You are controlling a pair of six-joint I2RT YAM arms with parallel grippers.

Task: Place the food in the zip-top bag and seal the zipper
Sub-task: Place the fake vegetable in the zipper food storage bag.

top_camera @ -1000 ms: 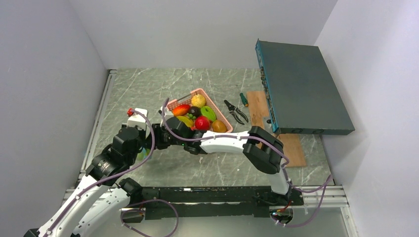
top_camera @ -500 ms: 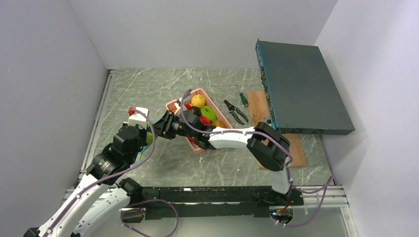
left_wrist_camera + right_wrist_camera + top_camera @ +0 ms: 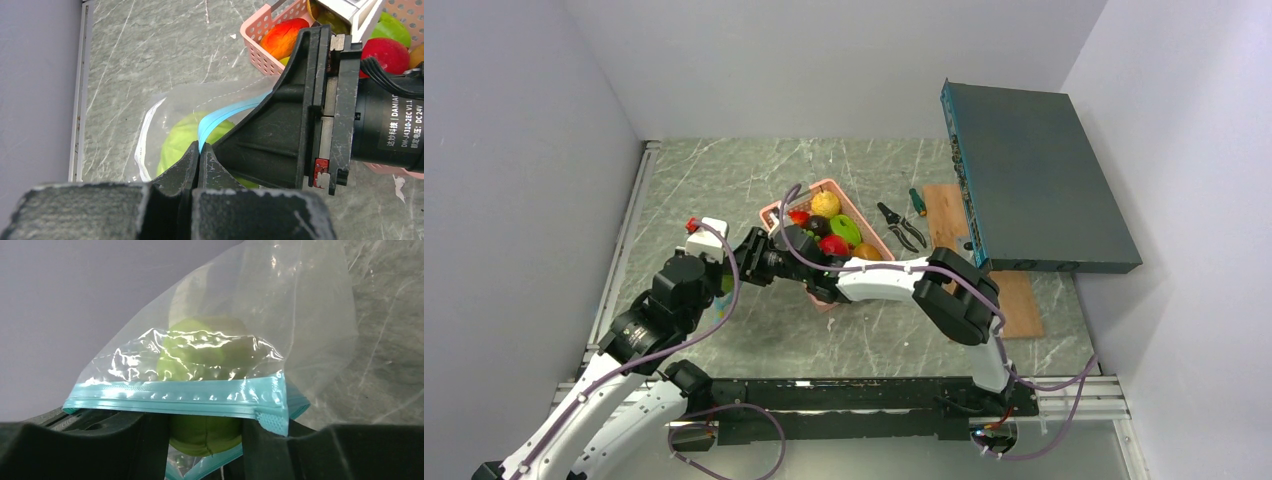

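The table (image 3: 724, 180) is walled left and rear, with open stone beyond the zip-top bag (image 3: 300, 315) at its left side. The right arm (image 3: 894, 280) reaches over the pink basket (image 3: 255, 45) (other food (image 3: 832, 245) remains there) to the bag mouth. The left gripper (image 3: 199, 150) is clenched on the zipper (image 3: 175, 395); the right gripper (image 3: 205, 440) is opening around a green piece (image 3: 200, 430), so loading appears under way.

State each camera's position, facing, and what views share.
Top external: above, behind the bases, looking down on table, left arm, right arm, pink basket.
Left wrist: rides the left arm, faces past shut left gripper at zipper.
Right wrist: rides the right arm, faces between its fingers at green fruit.
Both wrists share the zip-top bag.
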